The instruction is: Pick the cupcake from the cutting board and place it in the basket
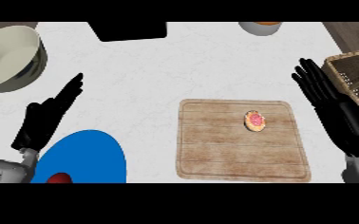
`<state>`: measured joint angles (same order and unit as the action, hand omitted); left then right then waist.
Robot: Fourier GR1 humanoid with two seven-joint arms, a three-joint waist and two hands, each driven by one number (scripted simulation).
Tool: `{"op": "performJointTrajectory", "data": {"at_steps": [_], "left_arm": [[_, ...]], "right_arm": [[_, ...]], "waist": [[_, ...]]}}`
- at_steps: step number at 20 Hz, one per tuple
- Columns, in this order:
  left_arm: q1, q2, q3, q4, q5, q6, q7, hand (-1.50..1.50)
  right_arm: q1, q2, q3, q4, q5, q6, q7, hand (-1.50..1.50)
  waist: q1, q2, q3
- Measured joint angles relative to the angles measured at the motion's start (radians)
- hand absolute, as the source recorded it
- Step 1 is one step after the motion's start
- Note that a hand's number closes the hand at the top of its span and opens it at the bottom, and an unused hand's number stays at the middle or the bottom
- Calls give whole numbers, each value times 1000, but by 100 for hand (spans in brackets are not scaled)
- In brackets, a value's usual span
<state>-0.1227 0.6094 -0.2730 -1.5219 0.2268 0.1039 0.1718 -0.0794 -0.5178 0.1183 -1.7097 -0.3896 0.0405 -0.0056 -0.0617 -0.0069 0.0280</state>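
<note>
Hands are both open with straight fingers: the right hand stands at the right edge of the counter, just beside the woven basket, and the left hand points upward at the left edge, above a round blue plate. The small round cupcake with pink top lies near the upper right corner of the rectangular wooden cutting board.

Pink-topped cupcake on wooden cutting board, wicker basket right

Pink-topped cupcake — pale wood-grain cutting board, blue plate.
</note>
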Motion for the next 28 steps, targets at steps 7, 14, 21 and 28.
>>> {"op": "performJointTrajectory", "data": {"at_steps": [7, 14, 21, 28], "left_arm": [[13, -160, 60, -70, 14, 146, -110, 0], [58, -276, 72, -99, 37, 209, -192, 0], [91, -302, 76, -119, 36, 228, -216, 0], [91, -315, 67, -120, 22, 239, -217, 0]], "right_arm": [[34, -38, -70, -42, -14, 75, -98, 150], [139, 96, 186, -204, 336, -98, -122, -150], [166, 44, 151, -288, 685, -321, 178, -150], [151, -209, 81, -450, 823, -111, 578, -150]], "waist": [[52, 1, -23], [56, 0, -29], [40, -4, -35], [36, -2, -38]]}}
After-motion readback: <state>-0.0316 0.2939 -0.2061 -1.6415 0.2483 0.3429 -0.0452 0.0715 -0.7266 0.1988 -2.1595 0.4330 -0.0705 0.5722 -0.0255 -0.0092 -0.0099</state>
